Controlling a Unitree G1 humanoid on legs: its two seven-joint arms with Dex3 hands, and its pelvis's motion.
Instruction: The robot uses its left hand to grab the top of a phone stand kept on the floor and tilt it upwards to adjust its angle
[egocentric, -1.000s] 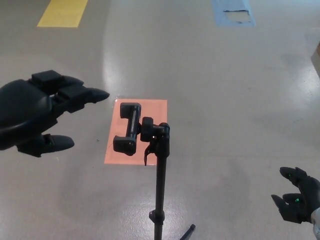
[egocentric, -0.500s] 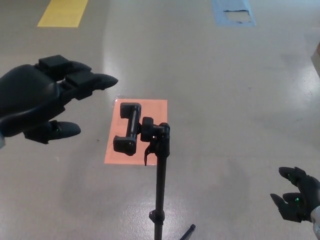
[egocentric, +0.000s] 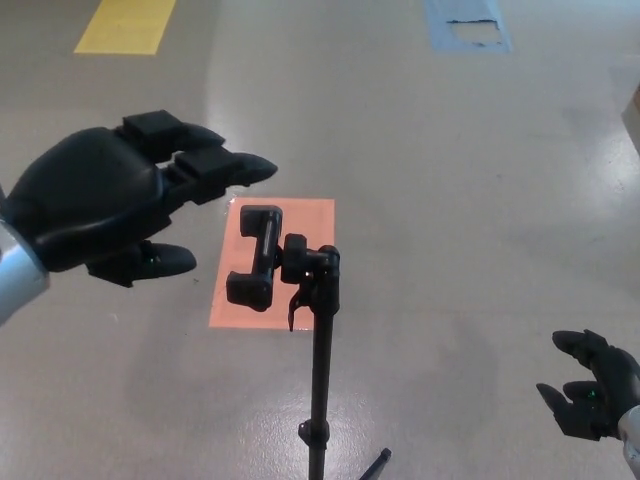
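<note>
Here comes the left hand (egocentric: 105, 205), and it has swung clearly rightward since a second ago, when it sat hard against the left edge of the view; now its two thick fingers (egocentric: 225, 170) reach out level with the top of the phone stand (egocentric: 290, 270), their tips just above and to the left of the clamp (egocentric: 257, 256) but not touching it. Fingers spread, thumb (egocentric: 150, 262) hanging below them, nothing in the grasp. The stand itself has not budged: same spot at centre, clamp lying over the salmon-pink floor patch (egocentric: 300, 225), pole (egocentric: 320, 390) running straight down to the bottom edge with one leg (egocentric: 375, 465) just peeking out at the lower right. Down in the bottom right corner, the right hand (egocentric: 590, 395) has barely shifted, a touch higher and further left than before, fingers apart and empty, well clear of the stand. As for room, there is bare grey floor (egocentric: 450, 200) all around the stand, a wide stretch between the pole and the right hand, and open space above the clamp. A yellow marking (egocentric: 125, 25) sits at the top left edge and a blue one (egocentric: 468, 25) at the top, both far from the action.
</note>
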